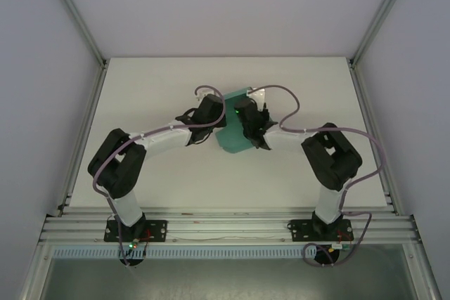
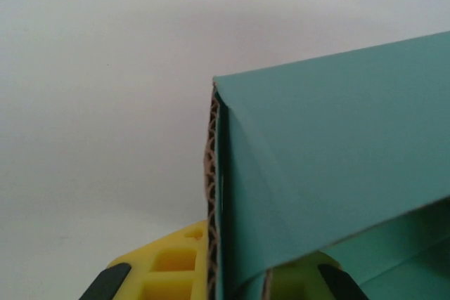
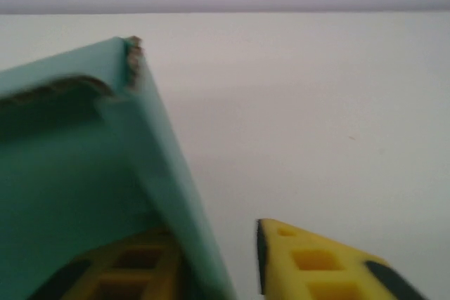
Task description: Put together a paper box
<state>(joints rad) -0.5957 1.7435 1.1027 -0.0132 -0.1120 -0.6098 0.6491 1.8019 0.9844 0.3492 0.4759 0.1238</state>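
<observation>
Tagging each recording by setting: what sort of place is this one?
Likely a lab robot cell, not a home or shop floor: a bare white table, aluminium frame posts around it, plain blank walls, and a mounting rail along the near edge.

- Overhead: soft, even light, bright white worktop (image 1: 162, 89), faint shadows beneath the arms (image 1: 158, 142).
- Right wrist view: paper box (image 3: 70, 173) and yellow fingers (image 3: 316, 261) blurred, too near the lens.
- Left wrist view: somewhat sharper.
</observation>
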